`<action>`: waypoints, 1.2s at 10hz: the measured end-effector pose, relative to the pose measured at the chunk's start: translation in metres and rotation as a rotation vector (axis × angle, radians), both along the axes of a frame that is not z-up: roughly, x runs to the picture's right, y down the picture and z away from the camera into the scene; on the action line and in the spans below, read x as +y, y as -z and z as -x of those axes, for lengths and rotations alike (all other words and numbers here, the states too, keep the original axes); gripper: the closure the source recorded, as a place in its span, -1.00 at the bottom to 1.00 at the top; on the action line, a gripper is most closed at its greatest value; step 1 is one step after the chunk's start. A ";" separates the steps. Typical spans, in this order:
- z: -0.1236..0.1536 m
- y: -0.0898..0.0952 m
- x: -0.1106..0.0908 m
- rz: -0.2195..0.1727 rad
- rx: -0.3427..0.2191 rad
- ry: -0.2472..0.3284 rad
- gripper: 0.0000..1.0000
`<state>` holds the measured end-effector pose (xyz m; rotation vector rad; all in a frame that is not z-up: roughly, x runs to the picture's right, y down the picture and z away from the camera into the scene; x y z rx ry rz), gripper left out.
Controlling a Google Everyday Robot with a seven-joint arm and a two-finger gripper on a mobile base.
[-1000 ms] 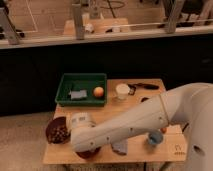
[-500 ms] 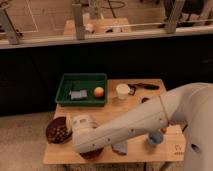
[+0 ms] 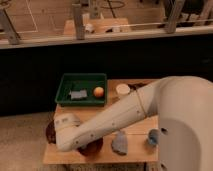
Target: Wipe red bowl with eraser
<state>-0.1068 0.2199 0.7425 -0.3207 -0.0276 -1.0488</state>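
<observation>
- Camera view looks down on a wooden table that stands in front of a dark wall, with your white arm reaching across it from the right toward the front-left corner.
- Your gripper sits at the end of that arm, low over the front-left part of the table; the arm's own bulk hides it, so its grip and anything it may hold are out of your sight.
- You can see the red bowl only in part: a dark reddish rim shows just under and to the right of the wrist, near the table's front edge.
- A dark round shape peeks out on the left of the wrist, at the table's left edge; you cannot tell what it is.
- A green tray stands at the back left, holding a grey block and an orange ball side by side.
- A pale cup stands just right of the tray.
- A grey cloth-like item lies near the front edge, right of the bowl, and a small blue cup stands further right.
</observation>
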 end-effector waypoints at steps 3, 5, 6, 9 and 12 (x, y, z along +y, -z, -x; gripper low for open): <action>0.011 0.017 0.004 0.008 -0.063 0.005 1.00; -0.004 0.028 0.014 0.016 -0.059 0.018 1.00; -0.016 0.028 0.018 0.022 -0.040 0.019 1.00; -0.048 0.022 0.019 0.013 0.019 -0.002 1.00; -0.047 0.010 -0.005 -0.018 0.035 -0.025 1.00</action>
